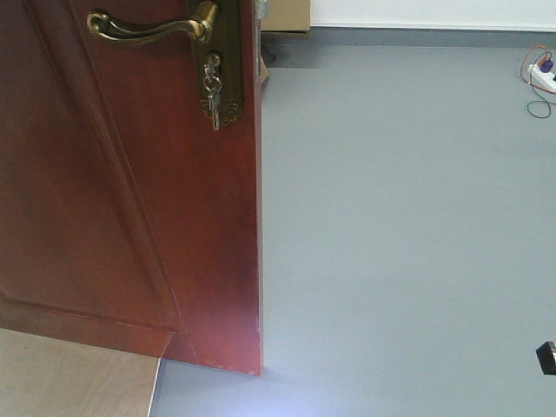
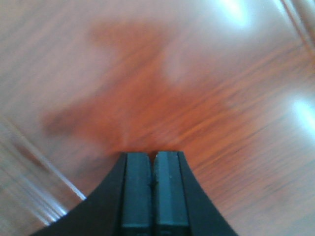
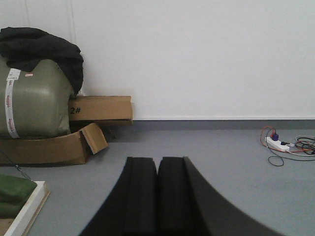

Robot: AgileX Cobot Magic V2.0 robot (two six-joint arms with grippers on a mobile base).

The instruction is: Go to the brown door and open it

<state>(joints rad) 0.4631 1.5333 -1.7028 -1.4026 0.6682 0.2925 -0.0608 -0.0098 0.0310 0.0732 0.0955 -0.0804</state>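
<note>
Reddish-brown panelled wooden door (image 1: 130, 200): fills the left half of the front view, its free vertical edge standing over the grey floor (image 1: 400, 226), with open room visible past that edge. Curved antique-brass lever handle (image 1: 148, 28): mounted near the top of the door by its free edge, on a long brass backplate (image 1: 228, 61). Small silver key (image 1: 212, 95): seated in the lock cylinder below the lever, hanging down over the plate. Pale wood-toned floor strip (image 1: 74, 378): lower left corner, on the near side of the door's bottom edge. White power strip with orange and dark cables (image 1: 543, 78): on the floor at the far right, beside the white wall. Left tool (image 2: 152, 160): black, its two pads pressed together with nothing between them, tips very close to the glossy red-brown door face; contact cannot be told. Right tool (image 3: 157, 162): black, pads likewise pressed together and holding nothing, pointing across the grey floor toward the white wall. Olive-green bulky bag (image 3: 34, 98) with dark cloth (image 3: 42, 49) draped on top: left of the right wrist view, resting in an open brown cardboard box (image 3: 49, 147); a second cardboard box marked "2#" (image 3: 101, 108) stands just beside it against the wall.
</note>
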